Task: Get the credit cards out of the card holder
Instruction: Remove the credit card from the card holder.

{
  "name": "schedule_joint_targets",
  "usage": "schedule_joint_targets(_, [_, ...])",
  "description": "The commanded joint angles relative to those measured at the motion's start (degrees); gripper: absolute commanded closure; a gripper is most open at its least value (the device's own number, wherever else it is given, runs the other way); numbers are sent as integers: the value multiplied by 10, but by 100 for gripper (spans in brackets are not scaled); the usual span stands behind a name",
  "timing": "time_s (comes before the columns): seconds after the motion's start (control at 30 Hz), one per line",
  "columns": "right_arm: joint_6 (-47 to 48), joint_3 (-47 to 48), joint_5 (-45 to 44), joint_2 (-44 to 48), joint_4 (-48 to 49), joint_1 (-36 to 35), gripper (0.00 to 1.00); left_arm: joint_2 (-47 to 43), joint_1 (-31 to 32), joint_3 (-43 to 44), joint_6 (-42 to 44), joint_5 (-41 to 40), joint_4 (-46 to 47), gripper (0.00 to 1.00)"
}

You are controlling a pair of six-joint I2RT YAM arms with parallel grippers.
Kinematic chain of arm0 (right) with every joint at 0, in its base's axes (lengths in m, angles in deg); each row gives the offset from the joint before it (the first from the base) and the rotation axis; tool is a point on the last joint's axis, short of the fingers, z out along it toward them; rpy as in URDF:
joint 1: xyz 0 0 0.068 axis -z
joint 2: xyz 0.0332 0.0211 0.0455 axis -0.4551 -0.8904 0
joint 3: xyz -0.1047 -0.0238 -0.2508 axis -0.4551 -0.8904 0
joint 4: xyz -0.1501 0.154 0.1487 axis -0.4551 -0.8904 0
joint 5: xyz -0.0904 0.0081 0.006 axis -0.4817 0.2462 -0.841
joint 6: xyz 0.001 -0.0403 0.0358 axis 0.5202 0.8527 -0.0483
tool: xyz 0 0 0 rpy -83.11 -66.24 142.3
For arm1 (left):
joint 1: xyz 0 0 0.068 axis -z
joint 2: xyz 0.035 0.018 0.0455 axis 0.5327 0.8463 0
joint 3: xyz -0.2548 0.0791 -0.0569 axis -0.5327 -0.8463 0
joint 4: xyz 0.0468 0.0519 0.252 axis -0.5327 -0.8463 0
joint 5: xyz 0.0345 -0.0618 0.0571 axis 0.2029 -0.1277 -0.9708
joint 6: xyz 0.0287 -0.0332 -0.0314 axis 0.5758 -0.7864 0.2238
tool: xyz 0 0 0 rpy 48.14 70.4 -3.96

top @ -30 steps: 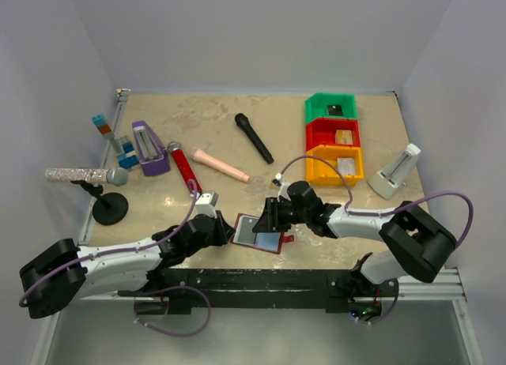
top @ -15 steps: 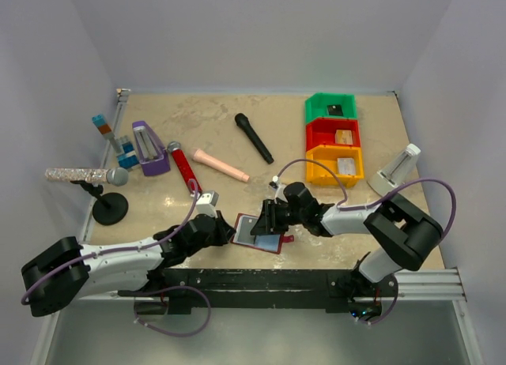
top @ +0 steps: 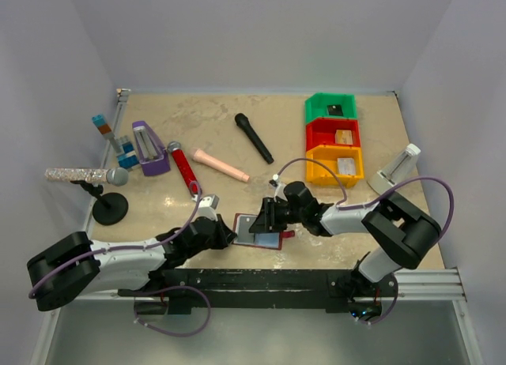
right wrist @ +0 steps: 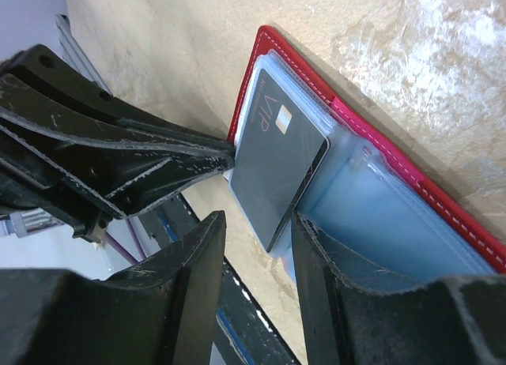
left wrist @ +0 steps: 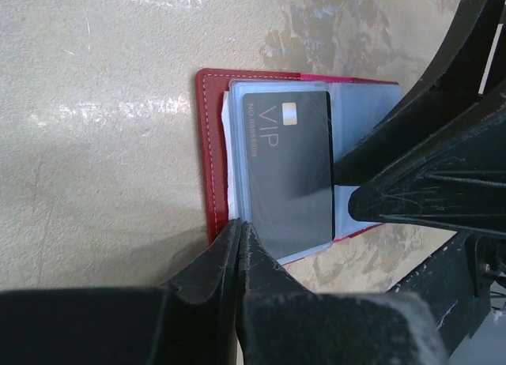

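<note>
Card holder (top: 257,237) is lying open at top view's lower centre, left gripper (left wrist: 239,231) clenched and pinning its edge, right gripper (right wrist: 259,219) released and straddling the black card (left wrist: 288,171); extraction step, nxt move probably needing clamp + w/draw.

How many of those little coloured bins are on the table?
3, in a row at the far right: green bin at the back, red bin in the middle, orange bin nearest.

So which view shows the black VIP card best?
Left wrist: the black card lies face-up in the open card holder, with its VIP lettering and chip readable. Right wrist shows it obliquely, one corner between the fingers of the right gripper. Top external shows only a small greyish patch, too small to read.
</note>
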Motion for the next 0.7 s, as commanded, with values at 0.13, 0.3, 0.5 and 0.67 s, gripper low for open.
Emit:
schedule_joint_targets(0.13, [-32,3,20,-22,64,3,57,6,1,-17,-19,17,34,99])
schedule_joint_targets(0.3, [-36,2,21,-30,70,8,57,6,1,-21,-22,17,36,100])
schedule_joint_targets(0.5, [-38,-4,25,-42,77,12,57,-5,1,-22,-21,15,29,97])
schedule_joint_targets(0.67, [-36,-6,25,-50,77,12,57,-37,1,-12,-11,12,-7,88])
